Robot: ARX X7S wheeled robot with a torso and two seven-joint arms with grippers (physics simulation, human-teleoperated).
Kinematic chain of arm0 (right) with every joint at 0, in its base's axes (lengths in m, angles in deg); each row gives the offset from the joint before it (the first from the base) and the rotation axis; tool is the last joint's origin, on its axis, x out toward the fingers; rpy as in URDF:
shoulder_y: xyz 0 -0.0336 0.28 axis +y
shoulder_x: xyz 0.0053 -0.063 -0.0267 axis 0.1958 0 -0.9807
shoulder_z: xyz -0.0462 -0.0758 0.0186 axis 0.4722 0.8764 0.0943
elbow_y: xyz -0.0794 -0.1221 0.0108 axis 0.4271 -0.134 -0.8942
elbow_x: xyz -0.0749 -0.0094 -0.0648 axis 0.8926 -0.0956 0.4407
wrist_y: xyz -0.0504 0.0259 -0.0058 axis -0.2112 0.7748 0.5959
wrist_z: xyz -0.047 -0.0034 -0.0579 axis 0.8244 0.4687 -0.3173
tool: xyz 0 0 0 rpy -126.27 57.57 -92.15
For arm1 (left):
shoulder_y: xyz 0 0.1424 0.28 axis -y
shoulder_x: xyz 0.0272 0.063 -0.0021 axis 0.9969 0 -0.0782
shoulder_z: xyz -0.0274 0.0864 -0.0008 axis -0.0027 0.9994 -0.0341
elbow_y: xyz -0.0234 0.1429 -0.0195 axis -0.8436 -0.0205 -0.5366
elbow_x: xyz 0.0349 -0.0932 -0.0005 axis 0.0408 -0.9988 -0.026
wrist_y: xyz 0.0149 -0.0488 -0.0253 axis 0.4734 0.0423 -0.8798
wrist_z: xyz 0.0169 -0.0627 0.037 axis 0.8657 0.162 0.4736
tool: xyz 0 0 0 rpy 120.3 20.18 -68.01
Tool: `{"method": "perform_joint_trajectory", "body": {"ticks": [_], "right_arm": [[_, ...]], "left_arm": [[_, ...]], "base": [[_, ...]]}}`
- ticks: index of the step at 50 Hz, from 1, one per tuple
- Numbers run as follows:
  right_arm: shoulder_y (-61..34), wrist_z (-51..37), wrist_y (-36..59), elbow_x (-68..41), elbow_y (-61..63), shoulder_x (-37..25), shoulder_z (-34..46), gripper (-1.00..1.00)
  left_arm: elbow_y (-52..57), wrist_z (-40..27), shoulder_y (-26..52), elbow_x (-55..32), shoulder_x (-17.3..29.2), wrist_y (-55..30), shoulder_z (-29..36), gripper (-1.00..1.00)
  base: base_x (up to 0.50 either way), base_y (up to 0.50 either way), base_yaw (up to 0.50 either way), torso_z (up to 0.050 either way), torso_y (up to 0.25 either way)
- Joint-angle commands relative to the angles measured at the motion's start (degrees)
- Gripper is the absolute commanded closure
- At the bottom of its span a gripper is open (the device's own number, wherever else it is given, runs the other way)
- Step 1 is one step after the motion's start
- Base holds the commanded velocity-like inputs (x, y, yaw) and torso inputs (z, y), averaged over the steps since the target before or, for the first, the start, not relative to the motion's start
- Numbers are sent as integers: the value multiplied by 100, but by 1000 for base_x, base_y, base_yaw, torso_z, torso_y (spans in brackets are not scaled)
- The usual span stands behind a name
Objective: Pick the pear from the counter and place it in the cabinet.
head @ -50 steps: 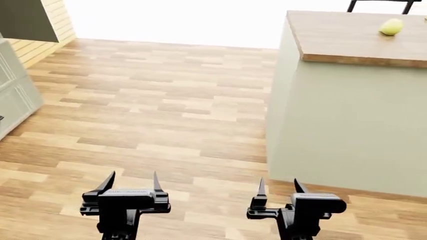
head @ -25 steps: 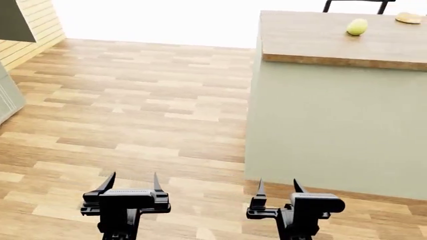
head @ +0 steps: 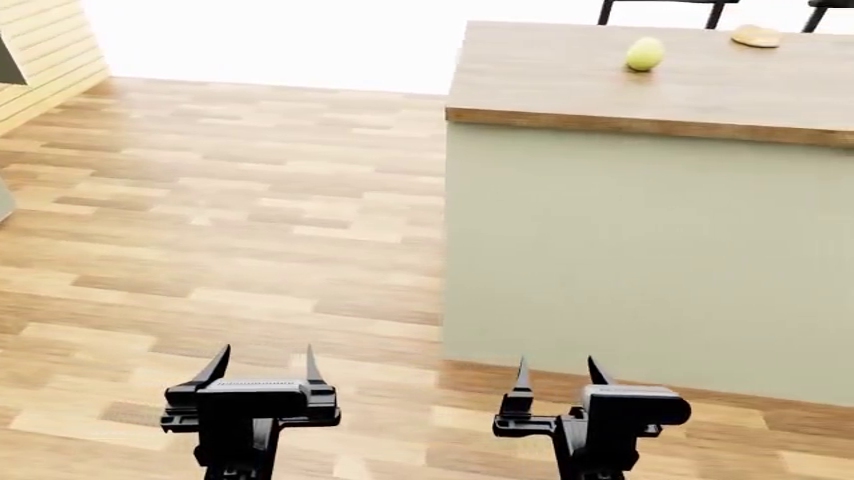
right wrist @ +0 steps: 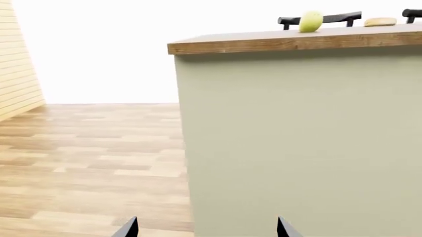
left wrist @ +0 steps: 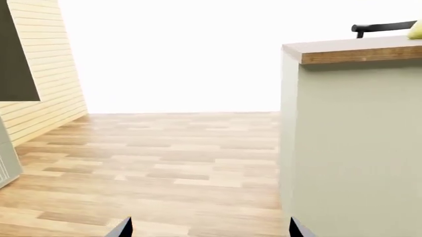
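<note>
Counter [head: 641,230] edge now further left.

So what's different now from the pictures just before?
The head view has swung toward the counter: it and the pear slid leftward in the picture, more of the top shows, and a tan round thing slid leftward too. The pale cabinet at the left edge dropped out of view. The left gripper and right gripper stayed open, low and empty.

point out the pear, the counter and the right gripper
pear [head: 645,53], head view, middle of its pale yellow body
counter [head: 561,75], head view, bare part of the wood-grain top
right gripper [head: 555,374], head view, midway between its two fingertips
</note>
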Motion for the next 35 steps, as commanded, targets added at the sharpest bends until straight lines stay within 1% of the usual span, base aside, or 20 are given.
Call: {"method": "perform_joint_trajectory", "body": {"ticks": [1,28,31,35], "right_arm": [[-11,-19,1,-16,-7,-11,23,-100],[-46,-51,-5,-74,-45,-29,62,-100],[-40,-101,117,-111,159,-72,59,-100],[-52,-181,331,-159,607,-166,61,-100]], "left_arm": [[-29,-10,6,-31,11,10,12,-100],[-111,-23,44,-92,30,46,48,-100],[-58,-26,52,-98,47,3,58,-100],[375,-38,117,-160,146,-325,72,-100]], "base": [[-495,-70,0,0,0],[-495,-70,0,0,0],[-495,-70,0,0,0],[-495,-70,0,0,0]]}}
